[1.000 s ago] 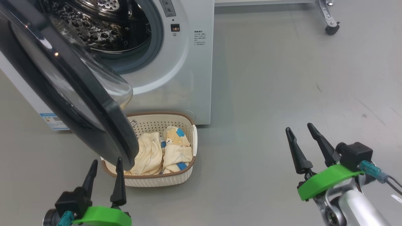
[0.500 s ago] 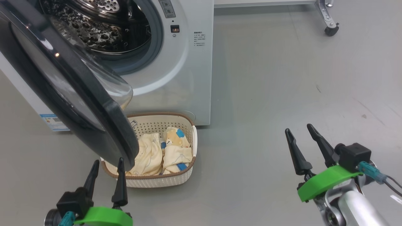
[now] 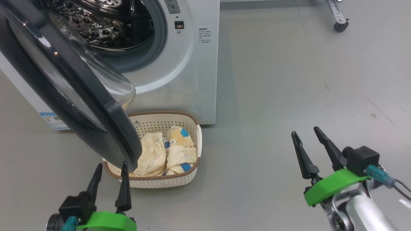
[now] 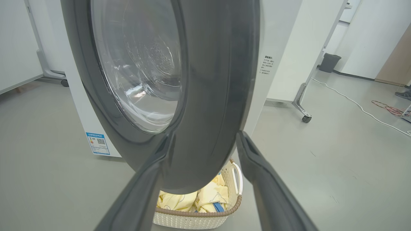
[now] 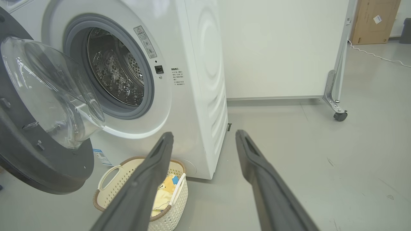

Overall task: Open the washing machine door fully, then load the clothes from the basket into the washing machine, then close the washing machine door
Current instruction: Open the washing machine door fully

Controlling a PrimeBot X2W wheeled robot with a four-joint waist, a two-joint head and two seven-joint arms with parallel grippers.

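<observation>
The white washing machine (image 3: 192, 64) has its steel drum (image 3: 96, 29) exposed. The washing machine door (image 3: 80, 106), black-rimmed with a clear glass bowl, stands swung out to the left and hides the basket's left part. The cream basket (image 3: 192, 173) sits on the floor before the machine with pale yellow clothes (image 3: 167, 154) inside. My left gripper (image 3: 112, 164) is open, its fingers just below the door's lower rim (image 4: 218, 80); I cannot tell if they touch it. My right gripper (image 3: 305, 131) is open and empty over bare floor, far right of the basket (image 5: 106, 192).
A white partition on a castor (image 5: 339, 116) stands behind and right of the machine. A white cable (image 4: 353, 106), a dark bin (image 4: 327, 62) and a cardboard box (image 5: 374, 21) lie farther off. Grey floor stretches to the right of the basket.
The head view has shifted slightly, so machine and basket sit a little higher. The left gripper has edged slightly right in that view. Door, clothes and right gripper look unchanged.
</observation>
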